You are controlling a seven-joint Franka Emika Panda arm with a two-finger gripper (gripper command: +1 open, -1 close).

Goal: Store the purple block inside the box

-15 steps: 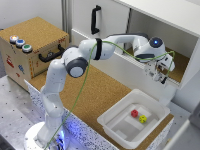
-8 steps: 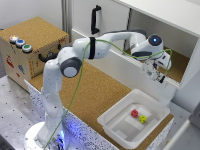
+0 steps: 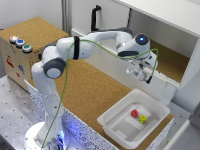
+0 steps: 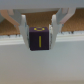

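A cork tabletop (image 3: 95, 95) stretches under the arm, whose end effector (image 3: 141, 74) grips the purple block (image 4: 40, 38) between closed fingers, above and just beyond the white box's (image 3: 116, 114) far rim. Grasp done; lowering and release remain, with open room inside the box beside a red block (image 3: 134, 113) and a yellow block (image 3: 143, 118).

High exterior overview, close wrist view

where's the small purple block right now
The small purple cube block sits between the gripper fingers in the wrist view. In the exterior view the gripper hangs by the shelf opening, above and behind the white shallow plastic tub.
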